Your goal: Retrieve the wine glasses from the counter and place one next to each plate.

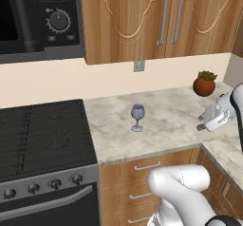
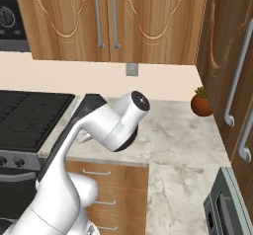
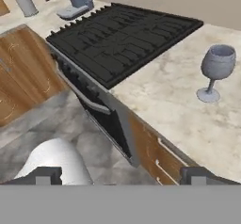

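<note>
One wine glass (image 1: 137, 117) stands upright on the beige marble counter (image 1: 166, 130), just right of the black stove (image 1: 42, 135) and well apart from the gripper (image 1: 211, 120), which hovers empty with jaws spread wide near a small potted plant (image 1: 204, 83); no plates are visible. The likely risks, as a judgement: a sideways approach could clip the bowl or thin stem and tip the glass; a grip set too high could let it slip.
</note>
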Robot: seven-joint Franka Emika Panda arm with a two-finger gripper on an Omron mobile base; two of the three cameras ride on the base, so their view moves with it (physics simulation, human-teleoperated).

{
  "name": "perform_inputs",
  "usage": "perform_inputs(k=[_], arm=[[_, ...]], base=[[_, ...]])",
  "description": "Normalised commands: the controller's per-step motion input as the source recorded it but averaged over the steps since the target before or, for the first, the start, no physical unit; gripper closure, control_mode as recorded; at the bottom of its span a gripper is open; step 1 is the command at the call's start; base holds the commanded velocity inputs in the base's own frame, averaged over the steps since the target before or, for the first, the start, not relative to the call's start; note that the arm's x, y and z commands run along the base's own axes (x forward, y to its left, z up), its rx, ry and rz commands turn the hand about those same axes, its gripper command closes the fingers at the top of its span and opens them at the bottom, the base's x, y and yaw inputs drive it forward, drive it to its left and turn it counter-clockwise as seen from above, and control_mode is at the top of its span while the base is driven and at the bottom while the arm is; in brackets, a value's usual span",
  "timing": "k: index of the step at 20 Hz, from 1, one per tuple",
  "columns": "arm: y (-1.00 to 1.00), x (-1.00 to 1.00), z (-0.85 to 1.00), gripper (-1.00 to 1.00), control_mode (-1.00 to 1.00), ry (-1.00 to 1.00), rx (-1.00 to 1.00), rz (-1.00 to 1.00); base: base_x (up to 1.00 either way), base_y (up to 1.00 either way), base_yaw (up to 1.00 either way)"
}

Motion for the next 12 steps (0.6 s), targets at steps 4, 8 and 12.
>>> perform_inputs(k=[4,8,12], arm=[[0.0,0.02,0.0,-1.0,-1.0,-0.21,-0.08,0.61],[0.0,0.0,-0.02,-1.0,-1.0,-0.19,-0.01,0.51],[0.0,-0.06,0.0,-1.0,-1.0,-0.25,0.08,0.21]], base=[[0.0,0.0,0.0],[0.0,0.0,0.0],[0.0,0.0,0.0]])
